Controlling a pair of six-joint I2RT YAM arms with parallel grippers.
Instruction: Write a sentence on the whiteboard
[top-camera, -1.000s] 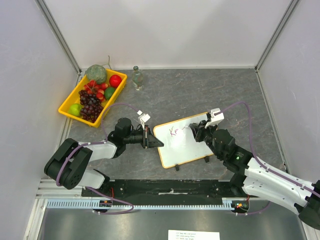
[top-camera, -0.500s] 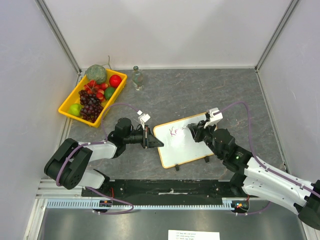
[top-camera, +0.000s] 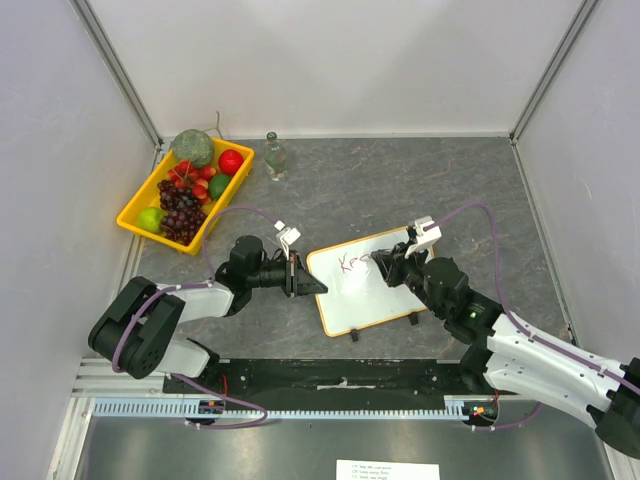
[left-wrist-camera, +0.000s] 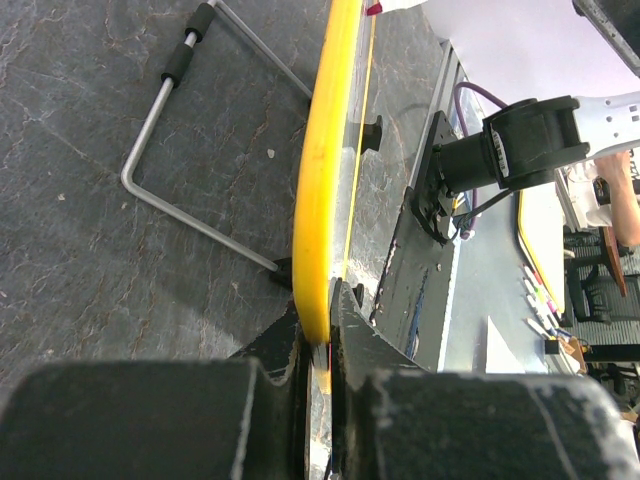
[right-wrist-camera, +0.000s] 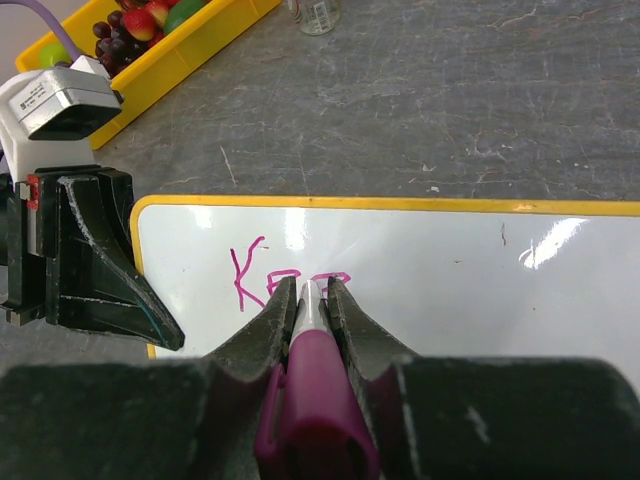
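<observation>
Arms meet over the whiteboard (top-camera: 375, 295) from opposite sides. It stands tilted on the grey table (top-camera: 400, 190) in front of the two bases, turned at an angle, with its two black clip feet (top-camera: 354, 337) on the near long edge. The left arm lies low, forearm stretched to the right, and the left fingers (top-camera: 310, 282) are clamped on the yellow frame at the board's left short edge. The right arm reaches diagonally from the near right corner, wrist tipped down over the middle of the board. The right fingers (top-camera: 388, 262) are closed around a magenta marker (right-wrist-camera: 315, 400), its tip on the white surface.

Room is tight on the near side, where the clip feet sit close to the black base strip. Beyond the far edge, grey table runs to the back wall. A yellow fruit tray (top-camera: 135, 215) and a small bottle (top-camera: 275, 157) stand side by side at the far left.

From the left wrist the board (left-wrist-camera: 320, 200) shows edge-on, its frame pinched between the fingers (left-wrist-camera: 270, 350). A bent wire stand (left-wrist-camera: 180, 150) with black sleeves props it up from behind, which the top view does not show. The right wrist view shows the red letters (right-wrist-camera: 250, 280), roughly "Kee", more clearly, with the marker tip at the last one between the fingers (right-wrist-camera: 270, 330).
</observation>
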